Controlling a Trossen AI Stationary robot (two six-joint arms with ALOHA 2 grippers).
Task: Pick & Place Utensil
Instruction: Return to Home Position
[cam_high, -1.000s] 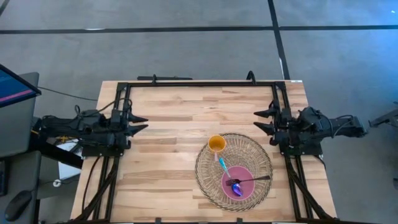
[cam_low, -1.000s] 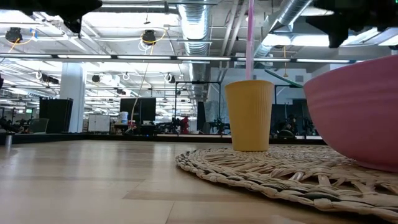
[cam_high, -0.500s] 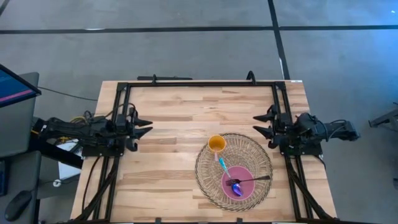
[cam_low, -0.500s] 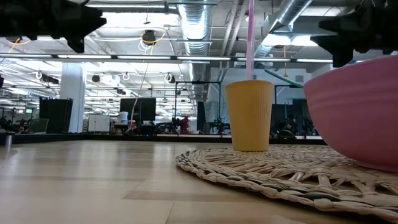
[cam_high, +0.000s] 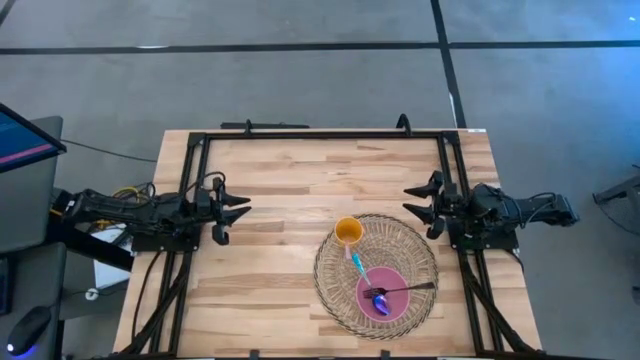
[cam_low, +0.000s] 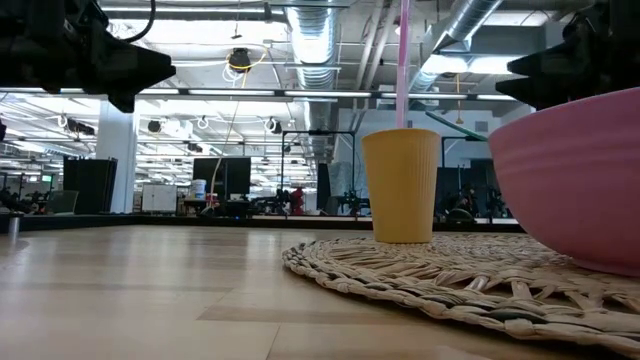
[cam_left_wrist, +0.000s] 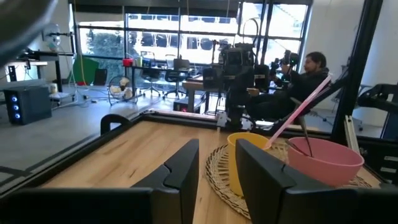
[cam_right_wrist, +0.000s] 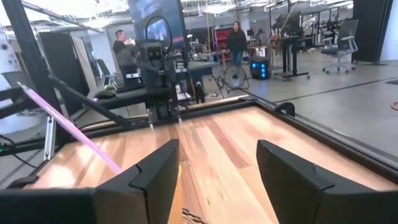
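Observation:
A woven round placemat (cam_high: 330, 285) lies on the table's right near part. On it stand a yellow cup (cam_high: 348, 232) (cam_low: 400, 185) and a pink bowl (cam_high: 392, 305) (cam_low: 570, 180). A thin pink stick-like utensil (cam_low: 404, 60) (cam_left_wrist: 301, 106) leans out of the cup. A purple spoon (cam_high: 380, 299) lies in the bowl, its teal handle (cam_high: 415, 288) over the rim. My left gripper (cam_high: 240, 206) (cam_left_wrist: 217, 168) hovers open by the left rail. My right gripper (cam_high: 412, 201) (cam_right_wrist: 214, 174) hovers open by the right rail, beyond the mat's far edge.
A black metal frame (cam_high: 320, 134) runs along the table's far, left and right sides. Bare wood (cam_high: 270, 270) lies between the left gripper and the mat. People sit and stand in the room beyond the table (cam_left_wrist: 305, 68) (cam_right_wrist: 236, 37).
Both grippers have moved a little toward the table's middle and come down, the left one rightward and the right one leftward. The cup, bowl, spoon and mat have stayed where they were.

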